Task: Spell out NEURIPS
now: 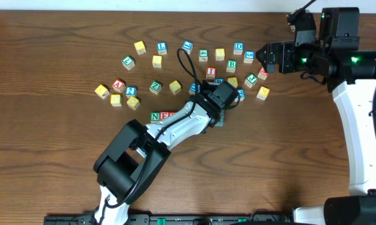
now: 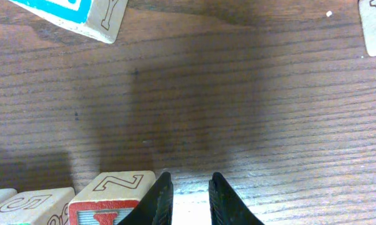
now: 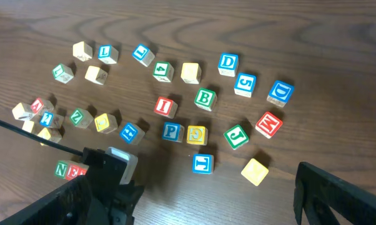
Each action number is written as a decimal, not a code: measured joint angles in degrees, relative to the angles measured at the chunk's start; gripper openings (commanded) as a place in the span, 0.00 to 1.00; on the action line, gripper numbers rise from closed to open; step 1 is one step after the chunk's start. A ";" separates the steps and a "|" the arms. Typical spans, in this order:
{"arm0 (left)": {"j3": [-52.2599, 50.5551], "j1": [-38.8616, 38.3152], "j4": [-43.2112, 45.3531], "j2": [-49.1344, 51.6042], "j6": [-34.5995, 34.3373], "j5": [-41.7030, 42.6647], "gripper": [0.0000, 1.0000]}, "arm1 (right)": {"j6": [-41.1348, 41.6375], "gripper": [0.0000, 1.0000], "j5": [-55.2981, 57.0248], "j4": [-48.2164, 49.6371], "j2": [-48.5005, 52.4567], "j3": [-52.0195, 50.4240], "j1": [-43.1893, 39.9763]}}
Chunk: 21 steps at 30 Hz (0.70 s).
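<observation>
At nine o'clock on the bench point(image 1: 57, 156) lies a loose cluster of yellow, red and blue blocks point(image 1: 118, 92). Toward four o'clock from that cluster, the green N block point(image 1: 155, 116) and the red E block point(image 1: 165, 115) stand side by side. They look to be touching, with the E at three o'clock of the N and partly hidden by the left arm point(image 1: 175, 128).

The left hand point(image 2: 189, 190) is near the middle of the bench. Its fingers are nearly closed, with only a thin strip of wood showing between them and nothing held. In its wrist view a block marked Z point(image 2: 118, 182) sits at its nine o'clock.

Past the left hand, toward twelve o'clock, more blocks are scattered. Among them are the red I block point(image 3: 165, 105) and, at five o'clock of it, the blue P block point(image 3: 170, 131); the two are apart. R, U and S blocks cannot be made out.

At two o'clock of the bench is the right hand point(image 1: 263, 58). Its fingers are spread wide and it is empty.
</observation>
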 measured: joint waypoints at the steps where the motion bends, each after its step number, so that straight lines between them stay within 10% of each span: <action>1: 0.00 0.00 -0.07 0.00 0.00 0.00 0.20 | 0.00 0.99 0.00 0.00 0.00 0.00 0.00; 21: 0.00 0.37 -1.64 0.00 -1.49 -1.33 0.19 | 0.00 0.99 0.00 0.00 0.00 0.02 -0.02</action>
